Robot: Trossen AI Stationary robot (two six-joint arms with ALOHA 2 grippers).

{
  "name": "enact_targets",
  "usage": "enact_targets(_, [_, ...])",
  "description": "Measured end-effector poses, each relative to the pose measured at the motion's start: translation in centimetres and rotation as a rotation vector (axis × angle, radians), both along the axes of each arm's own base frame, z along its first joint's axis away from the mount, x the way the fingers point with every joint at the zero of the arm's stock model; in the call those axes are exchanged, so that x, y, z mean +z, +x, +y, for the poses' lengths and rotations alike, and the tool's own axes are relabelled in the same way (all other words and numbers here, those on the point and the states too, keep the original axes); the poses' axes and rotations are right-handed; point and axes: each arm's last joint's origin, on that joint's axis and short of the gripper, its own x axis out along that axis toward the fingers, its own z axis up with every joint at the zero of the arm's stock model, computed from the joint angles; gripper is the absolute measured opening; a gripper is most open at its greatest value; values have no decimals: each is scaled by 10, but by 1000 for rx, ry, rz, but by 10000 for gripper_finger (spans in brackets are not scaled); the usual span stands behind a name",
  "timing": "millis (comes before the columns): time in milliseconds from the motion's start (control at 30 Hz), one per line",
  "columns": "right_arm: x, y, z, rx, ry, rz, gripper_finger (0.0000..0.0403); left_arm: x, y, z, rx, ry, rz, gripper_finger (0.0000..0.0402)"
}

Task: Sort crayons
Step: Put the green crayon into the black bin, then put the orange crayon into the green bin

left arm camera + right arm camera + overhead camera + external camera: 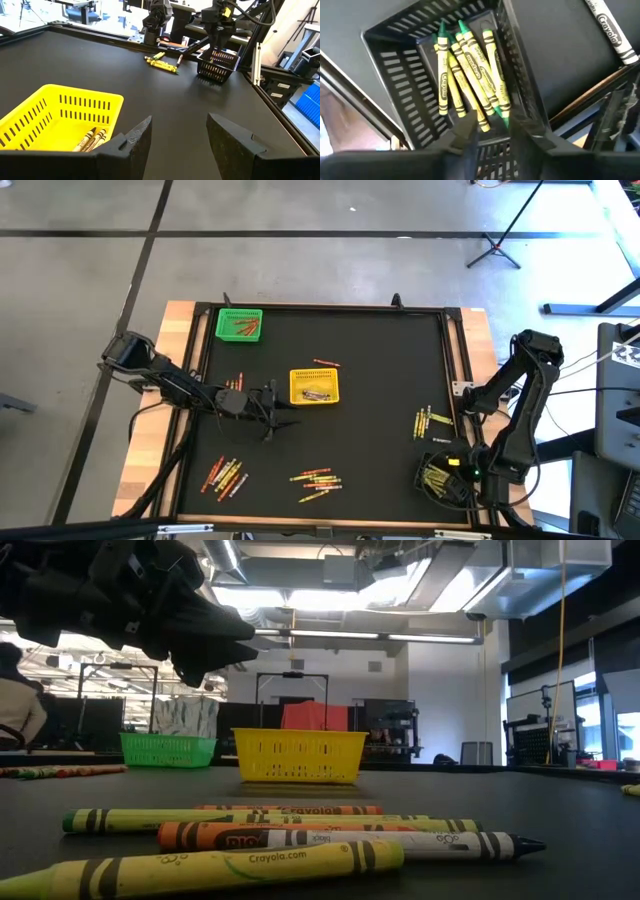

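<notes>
Crayons lie in loose groups on the black table: near the front left (225, 475), front middle (316, 480) and right (428, 422). A black basket (440, 478) at the front right holds several green and yellow-green crayons (470, 75). My right gripper (495, 145) points down just above this basket, its fingers a little apart with nothing between them. My left gripper (177, 140) hangs open and level beside the yellow basket (314, 386), which holds a few crayons (90, 140). A green basket (240, 325) at the far left holds red ones.
A white crayon (607, 25) lies on the table beside the black basket. A raised frame (452, 350) borders the table. A few more crayons lie beyond the yellow basket (326, 363) and to its left (235, 383). The middle of the table is bare.
</notes>
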Motion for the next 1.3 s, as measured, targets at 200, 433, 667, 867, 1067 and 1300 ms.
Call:
enact_targets(200, [7, 8, -8, 51, -13, -57, 153, 0, 0, 0, 2, 1, 0, 175])
enact_targets(433, [15, 50, -34, 151, -168, -254, 156, 0, 0, 2, 43, 8, -1, 175])
enact_targets(667, [14, 93, -73, 224, -462, -338, 156, -1, 2, 10, 81, 12, 11, 175])
enact_targets(867, [-2, 121, -112, 281, -581, -312, 156, -5, 4, 24, 69, 10, 51, 175])
enact_targets(1067, [-17, 147, -157, 289, -656, -377, 156, -8, 6, 43, 129, 79, 88, 175])
enact_targets(1300, [-20, 165, -209, 273, -688, -532, 156, -8, 7, 63, 134, 177, 110, 175])
